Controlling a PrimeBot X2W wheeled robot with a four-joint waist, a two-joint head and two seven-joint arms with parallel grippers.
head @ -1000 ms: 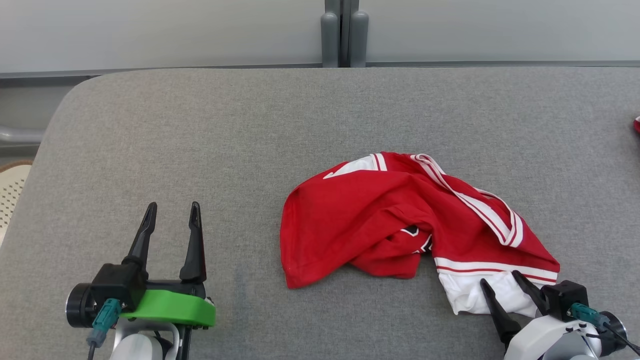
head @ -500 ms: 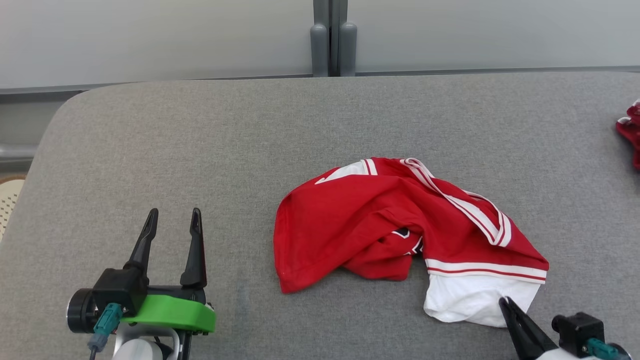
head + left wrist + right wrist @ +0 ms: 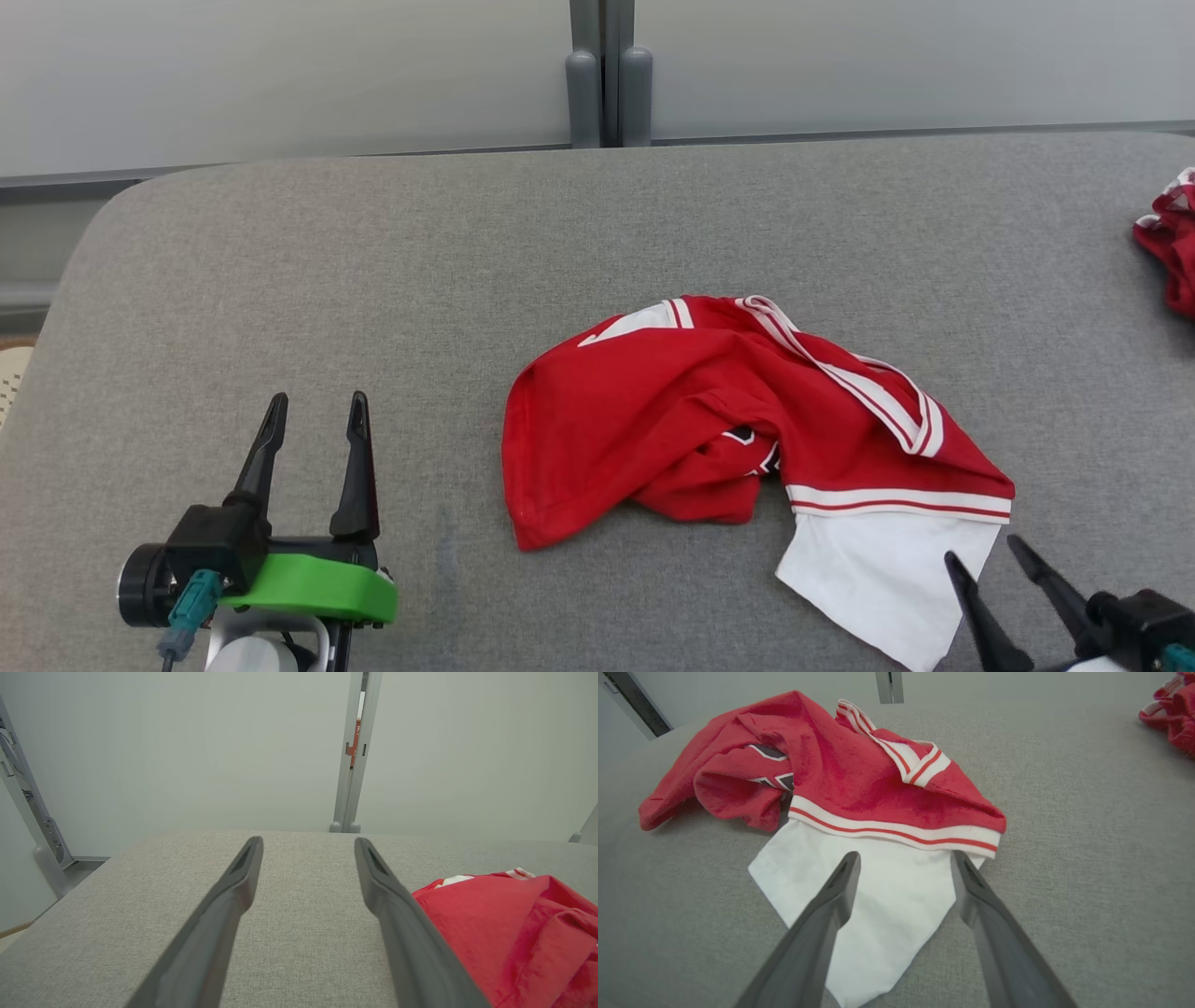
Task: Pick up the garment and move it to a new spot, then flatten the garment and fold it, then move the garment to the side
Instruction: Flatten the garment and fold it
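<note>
My right gripper (image 3: 982,549) stands wide and holds nothing. Its 2 fingers are poised at the white sleeve (image 3: 878,588), having just drawn that loose end out flat and let it go. My left gripper (image 3: 317,399) hangs wide and empty at the near left, well apart from the garment (image 3: 747,420). The garment lies crumpled mid-way across the grey table (image 3: 373,261). Its long axis runs left to right, and the sleeve points near-right.

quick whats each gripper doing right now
left gripper: open, empty
right gripper: open, empty, over the white end of the crumpled red and white fabric garment
</note>
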